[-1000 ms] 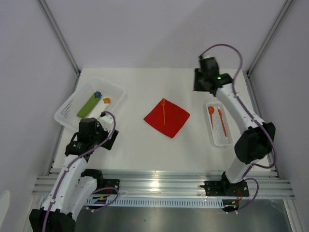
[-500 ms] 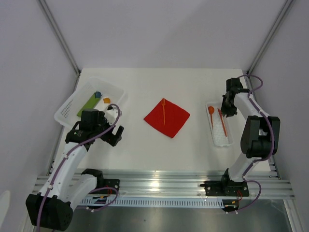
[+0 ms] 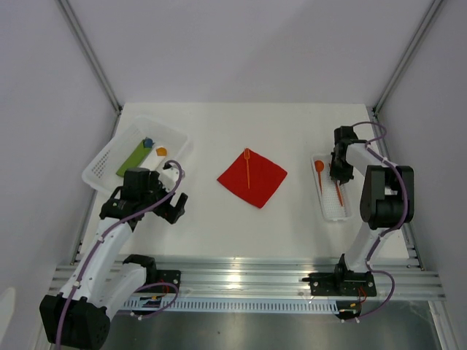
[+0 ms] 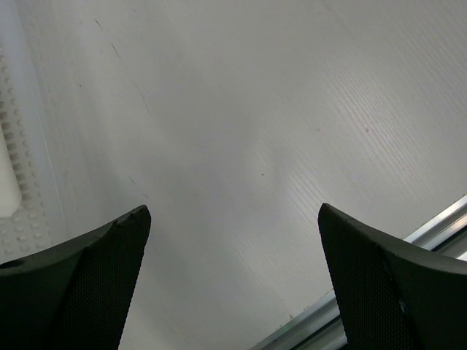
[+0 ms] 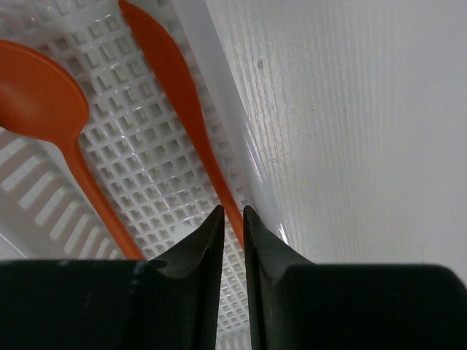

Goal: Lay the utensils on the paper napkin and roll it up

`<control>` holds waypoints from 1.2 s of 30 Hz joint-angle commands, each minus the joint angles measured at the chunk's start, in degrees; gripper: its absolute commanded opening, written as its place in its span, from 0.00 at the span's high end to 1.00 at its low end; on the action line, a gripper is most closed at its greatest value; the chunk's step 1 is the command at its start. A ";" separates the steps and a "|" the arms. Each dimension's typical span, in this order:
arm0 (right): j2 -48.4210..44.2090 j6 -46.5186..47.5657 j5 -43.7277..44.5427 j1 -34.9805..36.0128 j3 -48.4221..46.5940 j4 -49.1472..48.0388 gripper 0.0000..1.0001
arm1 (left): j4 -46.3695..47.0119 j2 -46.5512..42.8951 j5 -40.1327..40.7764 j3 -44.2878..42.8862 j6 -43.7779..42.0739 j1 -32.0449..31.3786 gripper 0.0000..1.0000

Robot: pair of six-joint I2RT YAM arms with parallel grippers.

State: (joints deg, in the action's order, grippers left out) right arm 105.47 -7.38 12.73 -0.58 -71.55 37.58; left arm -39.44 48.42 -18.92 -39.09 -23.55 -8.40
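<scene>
This looks like a robotics lab test cell, not anywhere people live or cook. Two white robot arms (image 3: 109, 240) (image 3: 379, 197) trailing purple cables (image 3: 169, 191) are bolted to an aluminium rail (image 3: 248, 277) at the edge of a bare white table (image 3: 219, 131). Plain pale panels (image 3: 248, 51) on metal posts (image 3: 87, 51) box it in, and the paper napkin (image 3: 252, 177) and perforated white trays (image 3: 98, 164) (image 3: 332, 211) sit there like test props.

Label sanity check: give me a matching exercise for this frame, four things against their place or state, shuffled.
1 knife
2 spoon
3 green bar
4 left claw

A in the left basket
B open, above bare table
C lying free in the right tray
D handle between the right claw fingertips

Pairs: 1-D, 2-C, 3-A, 4-B
</scene>
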 commanded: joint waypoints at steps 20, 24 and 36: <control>3.25 -0.01 -6.93 2.42 1.06 -2.52 1.00 | 1.91 -0.26 -0.33 0.33 0.26 -0.39 0.00; 1.32 0.96 -2.37 3.13 -0.87 -0.06 1.00 | 1.74 -0.26 -0.33 0.42 0.17 -0.39 0.00; -8.96 -1.40 5.54 8.92 -11.77 1.89 1.00 | 1.74 -0.26 0.55 0.51 0.26 -0.39 0.01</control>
State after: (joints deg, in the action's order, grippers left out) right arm 101.78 -6.09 15.11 5.85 -79.20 40.01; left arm -38.61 48.42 -18.22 -38.57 -23.51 -8.40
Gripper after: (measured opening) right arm 0.029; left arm 0.994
